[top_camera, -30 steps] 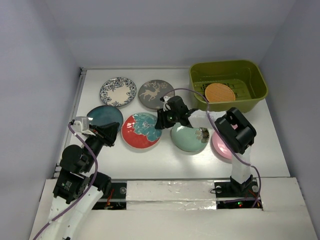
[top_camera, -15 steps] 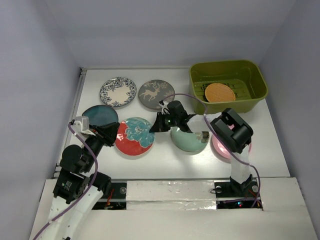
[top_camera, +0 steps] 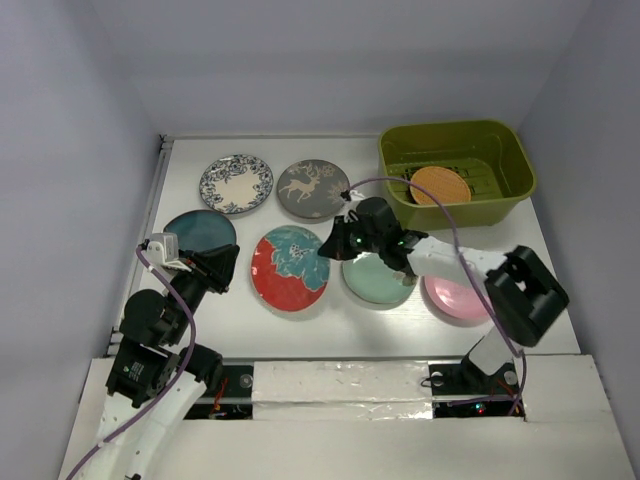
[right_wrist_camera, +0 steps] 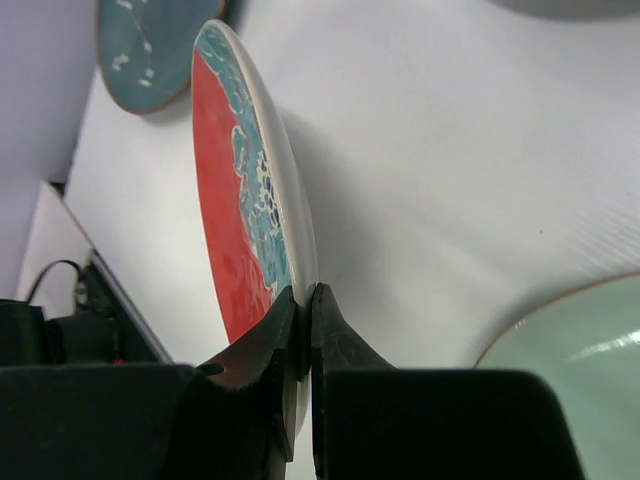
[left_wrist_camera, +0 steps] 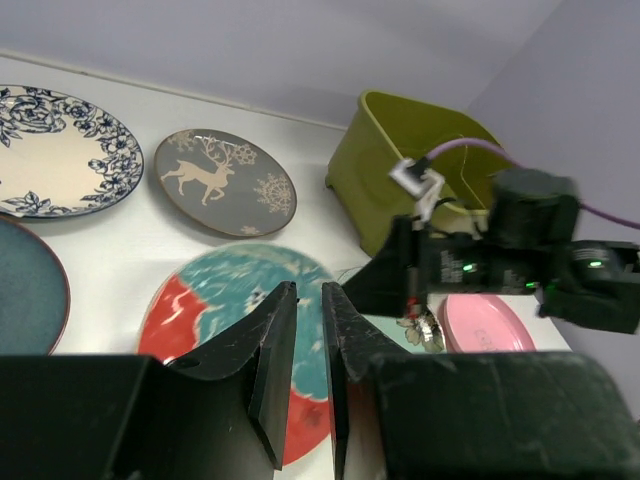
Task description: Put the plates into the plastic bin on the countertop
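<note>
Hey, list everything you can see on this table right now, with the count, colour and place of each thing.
blue-white floral plate: one, back left of the countertop.
deer plate: one, grey with white deer, right of the floral one.
dark teal plate: one, left side.
red-teal floral plate: one, centre, tilted.
mint green plate: one, right of centre.
pink plate: one, near right, partly under the arm.
orange woven plate: one, inside the bin.
plastic bin: one, olive green, back right.
countertop: one, white.
walls: pale lilac, all around.
left arm: one, black, near left; jaws barely apart, empty.
right arm: one, black, near right; jaws clamp the red-teal plate's rim.
</note>
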